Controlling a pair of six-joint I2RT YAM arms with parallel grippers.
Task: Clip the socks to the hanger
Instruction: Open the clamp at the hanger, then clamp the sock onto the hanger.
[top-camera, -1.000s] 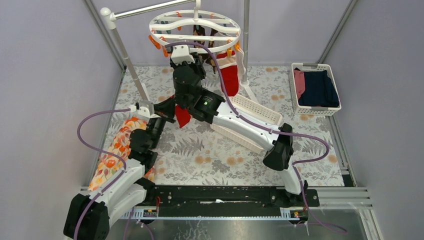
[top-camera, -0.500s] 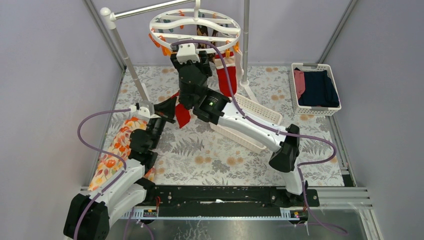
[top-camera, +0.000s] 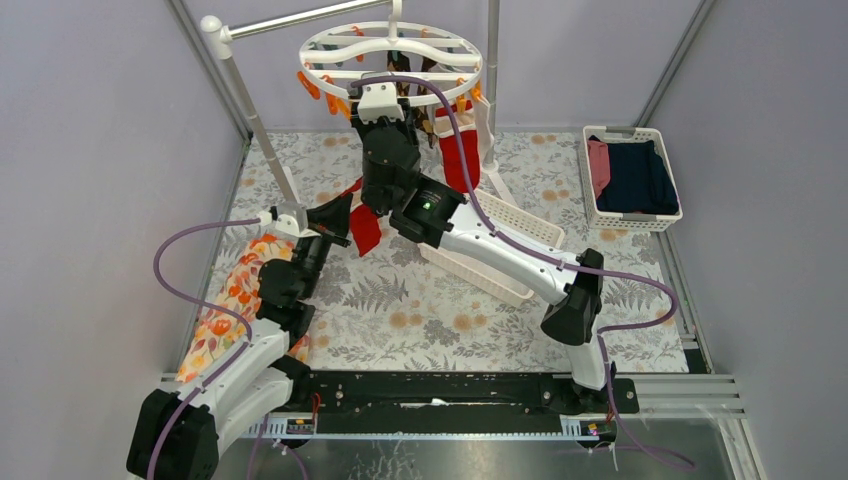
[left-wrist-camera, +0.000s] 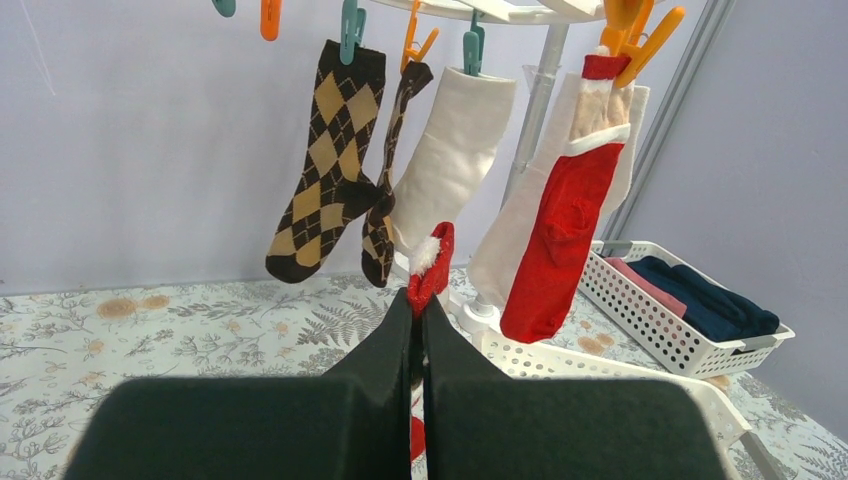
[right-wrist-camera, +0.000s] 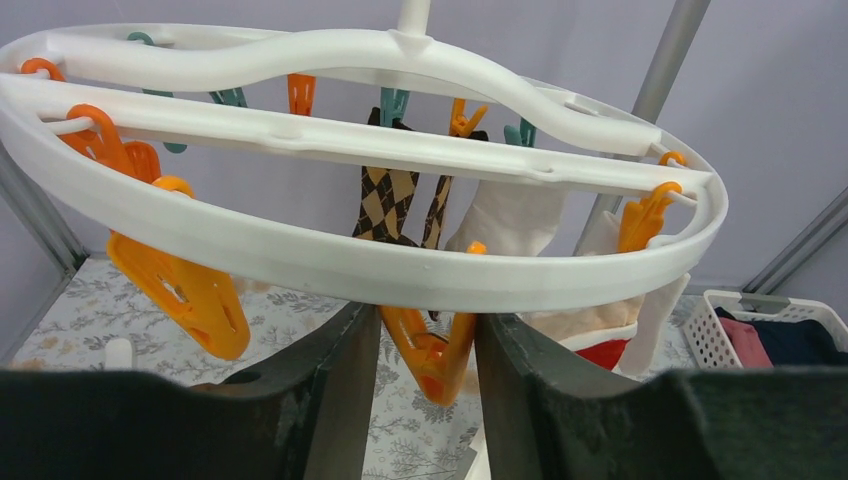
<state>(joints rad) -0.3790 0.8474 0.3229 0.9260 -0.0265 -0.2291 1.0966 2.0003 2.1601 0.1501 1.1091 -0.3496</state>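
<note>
Red, soft and light, the sock sits at centre frame, its white-edged cuff clamped in the fully closed left gripper; that cuff looks the firmest hold. At lower centre the right gripper, half-closed, seemingly squeezes an orange clothespin under the hanger rim.

A robotics lab test cell staged as a laundry corner: lilac-grey wall panels and aluminium rails box in a fern-print-clothed surface, a black mounting rail along its near edge, a large round white plastic drying hanger at the far edge.
</note>
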